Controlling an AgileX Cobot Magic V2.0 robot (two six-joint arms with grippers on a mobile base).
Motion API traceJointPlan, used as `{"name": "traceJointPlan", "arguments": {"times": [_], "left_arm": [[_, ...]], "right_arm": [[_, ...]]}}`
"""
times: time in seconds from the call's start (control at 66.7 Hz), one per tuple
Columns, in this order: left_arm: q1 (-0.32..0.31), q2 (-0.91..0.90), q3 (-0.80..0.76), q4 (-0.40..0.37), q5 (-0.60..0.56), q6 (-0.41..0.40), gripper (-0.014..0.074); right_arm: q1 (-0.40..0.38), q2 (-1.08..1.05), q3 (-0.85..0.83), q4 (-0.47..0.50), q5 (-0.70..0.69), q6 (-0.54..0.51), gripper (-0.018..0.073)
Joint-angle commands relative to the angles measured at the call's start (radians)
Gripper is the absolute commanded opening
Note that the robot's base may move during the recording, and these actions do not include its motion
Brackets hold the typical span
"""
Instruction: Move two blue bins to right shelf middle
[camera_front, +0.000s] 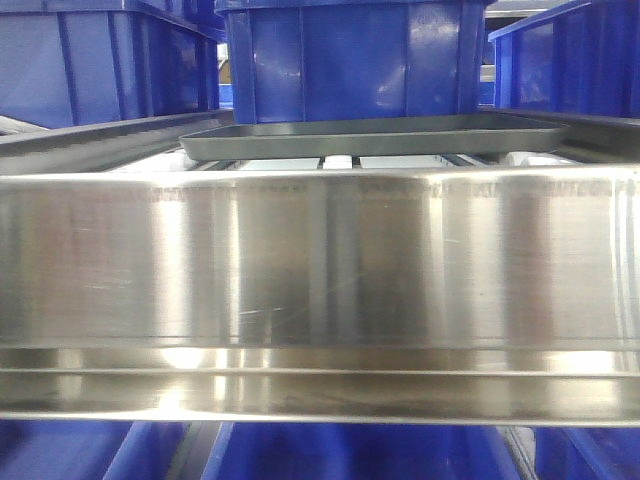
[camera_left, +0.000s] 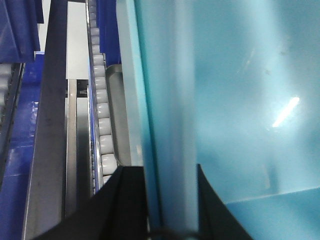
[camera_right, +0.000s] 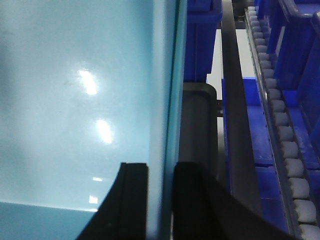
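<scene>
On the left, the left gripper (camera_left: 161, 172) clamps its black fingers narrowly over the side wall of the pale-blue bin (camera_left: 240, 100), with a roller track (camera_left: 102, 125) and a grey tray (camera_left: 117, 110) just beyond; in the middle, the front camera faces the shelf's brushed-steel front rail (camera_front: 320, 260), the tray lying on the level behind it and dark royal-blue bins (camera_front: 350, 60) further back; on the right, the right gripper (camera_right: 161, 167) pinches the opposite wall likewise; I judge this the carry-in step; next, the bin must clear the rail's top edge and slide forward, yet the tray fills the landing spot, so room looks tight
</scene>
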Motion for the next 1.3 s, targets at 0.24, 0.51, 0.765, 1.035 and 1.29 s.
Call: {"name": "traceJointPlan", "arguments": {"times": [0.24, 0.51, 0.765, 1.035, 1.29], "left_arm": [[0.003, -0.028, -0.021, 0.039, -0.093, 0.009, -0.0111], [0.003, -0.028, -0.021, 0.040, -0.093, 0.009, -0.0111], [0.003, -0.028, -0.021, 0.040, -0.093, 0.009, -0.0111], [0.003, -0.028, -0.021, 0.040, -0.093, 0.009, -0.0111], [0.003, -0.028, -0.021, 0.040, -0.093, 0.009, -0.0111]], "right_arm": [[-0.002, -0.010, -0.018, -0.023, -0.074, -0.010, -0.0166], [-0.002, -0.010, -0.018, -0.023, -0.101, -0.010, -0.0166], [-0.002, -0.010, -0.018, -0.023, -0.120, -0.010, -0.0166], [-0.002, -0.010, -0.018, -0.023, -0.120, -0.010, -0.0166], [-0.002, -0.010, -0.018, -0.023, -0.120, -0.010, -0.0166]]}}
